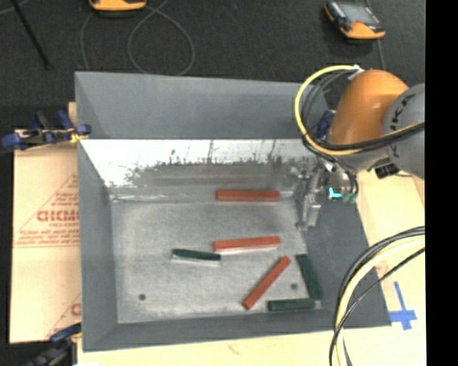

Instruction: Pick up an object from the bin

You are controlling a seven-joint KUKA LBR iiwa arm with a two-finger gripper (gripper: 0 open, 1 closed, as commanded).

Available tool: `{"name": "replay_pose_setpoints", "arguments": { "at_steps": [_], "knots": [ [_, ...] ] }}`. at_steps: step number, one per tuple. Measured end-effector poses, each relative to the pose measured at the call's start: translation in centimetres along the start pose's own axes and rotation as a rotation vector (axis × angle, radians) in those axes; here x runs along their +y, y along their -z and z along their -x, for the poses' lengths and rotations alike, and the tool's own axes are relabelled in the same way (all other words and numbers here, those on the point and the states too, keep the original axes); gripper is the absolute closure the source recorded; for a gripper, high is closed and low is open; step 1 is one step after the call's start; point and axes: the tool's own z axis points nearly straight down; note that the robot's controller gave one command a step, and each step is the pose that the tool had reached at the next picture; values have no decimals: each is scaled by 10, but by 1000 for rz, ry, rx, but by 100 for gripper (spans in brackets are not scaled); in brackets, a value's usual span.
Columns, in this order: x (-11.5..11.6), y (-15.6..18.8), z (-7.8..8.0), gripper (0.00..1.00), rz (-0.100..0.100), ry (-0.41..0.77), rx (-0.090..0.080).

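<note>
Slim red bar near scuffed bin wall.

Cut off by top edge: orange-and-black handheld device. Too small to identify: dark speck on floor of grey metal bin. Blurred, detail unreadable: silver metal gripper.

Grey bin: three red bars, three dark green bars loose on floor.

Just one camera here, looking down on the whole bin from above, tilting slightly sideways, arm sitting at the right.
</note>
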Motion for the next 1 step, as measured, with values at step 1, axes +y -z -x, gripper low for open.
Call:
{"name": "replay_pose_setpoints", "arguments": {
  "at_steps": [1],
  "knots": [
    [68,-55,-59,0,1,364,-4]
  ]
}}
